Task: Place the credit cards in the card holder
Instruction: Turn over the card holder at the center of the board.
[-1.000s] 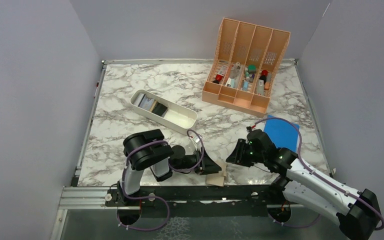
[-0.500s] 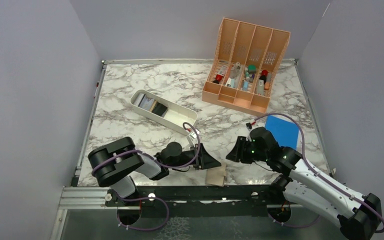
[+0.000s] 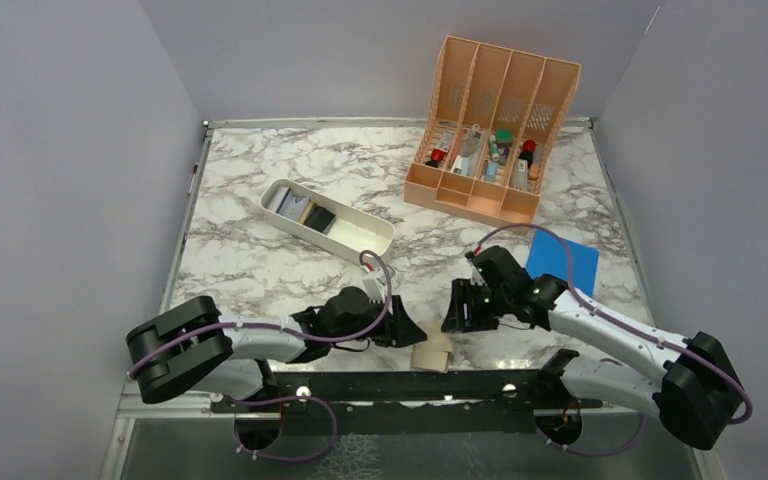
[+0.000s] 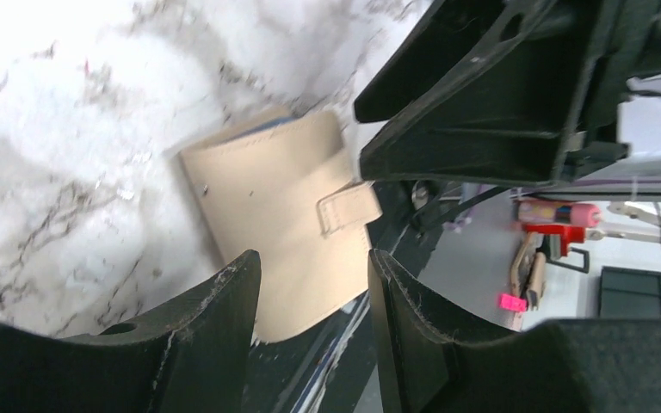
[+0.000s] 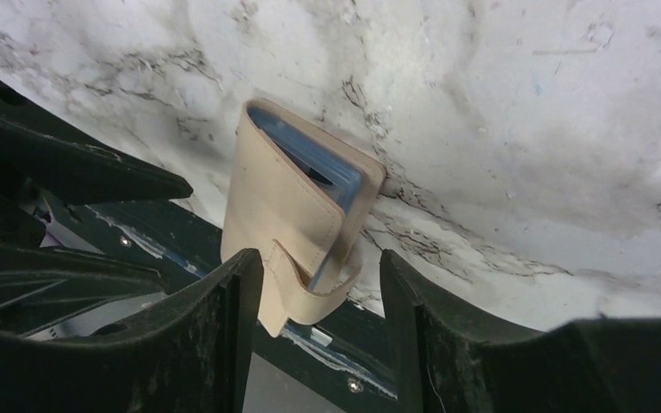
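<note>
Holder (image 3: 432,354) folded, strap loose, at desk (image 3: 260,260) near edge, partly overhanging it, between both grippers. Left gripper (image 4: 311,255) fingers apart, holder just ahead, ungripped. Right gripper (image 5: 320,255) fingers apart, flanking strap, no grip. Cards (image 3: 303,209) in white tray (image 3: 365,236), left of desk middle.

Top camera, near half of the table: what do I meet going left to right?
left gripper → card holder → right gripper → bright-blue flat rectangle

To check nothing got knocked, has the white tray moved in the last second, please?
No. The white tray keeps its place and angle left of the peach organizer.
</note>
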You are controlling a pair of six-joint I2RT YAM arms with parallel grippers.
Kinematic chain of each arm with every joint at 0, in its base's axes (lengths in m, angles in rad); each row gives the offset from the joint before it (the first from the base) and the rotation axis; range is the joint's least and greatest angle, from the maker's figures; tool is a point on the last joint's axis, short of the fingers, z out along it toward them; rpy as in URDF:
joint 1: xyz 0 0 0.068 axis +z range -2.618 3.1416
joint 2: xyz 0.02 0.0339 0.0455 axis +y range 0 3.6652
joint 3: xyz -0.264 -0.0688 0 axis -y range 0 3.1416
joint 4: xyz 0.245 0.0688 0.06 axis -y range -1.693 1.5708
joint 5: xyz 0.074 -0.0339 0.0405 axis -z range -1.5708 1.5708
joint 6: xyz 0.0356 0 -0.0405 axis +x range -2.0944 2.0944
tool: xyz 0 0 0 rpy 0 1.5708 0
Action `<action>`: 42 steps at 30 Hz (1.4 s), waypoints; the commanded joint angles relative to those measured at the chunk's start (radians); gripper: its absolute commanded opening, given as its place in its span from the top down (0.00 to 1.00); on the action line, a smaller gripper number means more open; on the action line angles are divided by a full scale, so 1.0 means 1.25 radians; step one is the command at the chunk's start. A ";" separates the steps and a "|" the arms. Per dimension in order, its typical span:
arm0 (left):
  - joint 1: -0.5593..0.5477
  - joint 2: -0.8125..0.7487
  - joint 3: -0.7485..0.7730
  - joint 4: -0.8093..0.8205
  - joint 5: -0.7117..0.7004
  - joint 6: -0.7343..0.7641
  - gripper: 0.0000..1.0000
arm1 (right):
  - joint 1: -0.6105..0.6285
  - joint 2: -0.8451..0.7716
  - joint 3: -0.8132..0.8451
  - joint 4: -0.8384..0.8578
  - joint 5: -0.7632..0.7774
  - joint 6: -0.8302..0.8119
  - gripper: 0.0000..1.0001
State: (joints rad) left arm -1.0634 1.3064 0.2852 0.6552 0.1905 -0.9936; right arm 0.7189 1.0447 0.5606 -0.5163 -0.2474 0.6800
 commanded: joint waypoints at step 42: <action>-0.091 -0.359 0.075 -0.628 -0.310 0.052 0.43 | 0.015 -0.104 -0.144 0.128 0.046 0.246 0.61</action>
State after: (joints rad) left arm -1.1740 0.8852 0.3828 -0.0784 -0.1490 -0.8959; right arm 0.7322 0.9764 0.2520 -0.1181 -0.3027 1.1221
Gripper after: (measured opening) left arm 0.564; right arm 0.310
